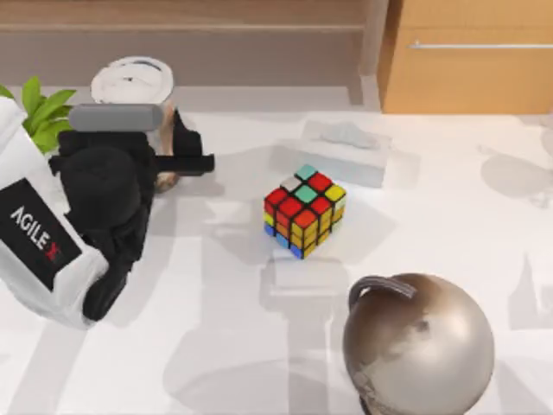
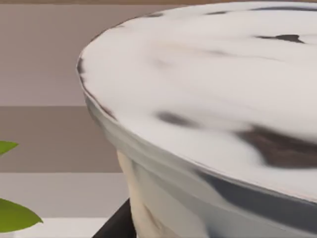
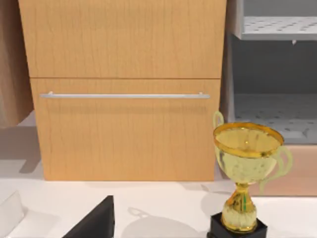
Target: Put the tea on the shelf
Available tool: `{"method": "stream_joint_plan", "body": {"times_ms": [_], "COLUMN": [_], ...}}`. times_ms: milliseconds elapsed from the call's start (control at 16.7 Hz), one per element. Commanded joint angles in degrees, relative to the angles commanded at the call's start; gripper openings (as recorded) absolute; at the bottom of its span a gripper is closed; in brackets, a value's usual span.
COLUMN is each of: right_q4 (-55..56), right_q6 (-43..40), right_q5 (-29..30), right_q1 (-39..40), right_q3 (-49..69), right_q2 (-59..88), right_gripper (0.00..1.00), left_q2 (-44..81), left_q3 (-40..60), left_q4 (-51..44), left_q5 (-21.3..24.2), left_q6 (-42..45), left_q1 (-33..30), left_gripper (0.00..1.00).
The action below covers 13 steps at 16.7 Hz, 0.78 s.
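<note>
Tea [image 1: 131, 79] sits upper left of the top view, just below the shelf [image 1: 181, 13], not yet on it; you have the lift and placing left. Your left gripper [image 1: 173, 160] looks closed around the cup; its white lid looms in the left wrist view.

The one text I can read is "AGILE X", white letters with a red X, on the black panel [image 1: 33, 232] of my left arm [image 1: 52, 251], at about nine o'clock in the top view. The letters run slantwise along the panel. The tea [image 1: 132, 82] lid carries only dark smears that I cannot read as words, and the cube [image 1: 304, 210], globe [image 1: 418, 344], trophy [image 3: 246, 173] and cabinet [image 3: 124, 89] bear no lettering I can make out.
</note>
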Motion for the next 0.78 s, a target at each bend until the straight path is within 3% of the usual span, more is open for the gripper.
{"method": "stream_joint_plan", "body": {"times_ms": [360,780], "right_q4": [0.00,0.00], "right_q6": [0.00,0.00], "right_q5": [0.00,0.00], "right_q1": [0.00,0.00], "right_q3": [0.00,0.00], "right_q2": [0.00,0.00], "right_gripper": [1.00,1.00], "left_q2": [-1.43,-13.17], "left_q3": [1.47,10.61], "left_q4": [0.15,-10.79], "left_q5": [0.81,7.70], "left_q6": [0.10,1.42], "left_q1": [-1.19,-2.72], "left_gripper": [0.00,0.00]}}
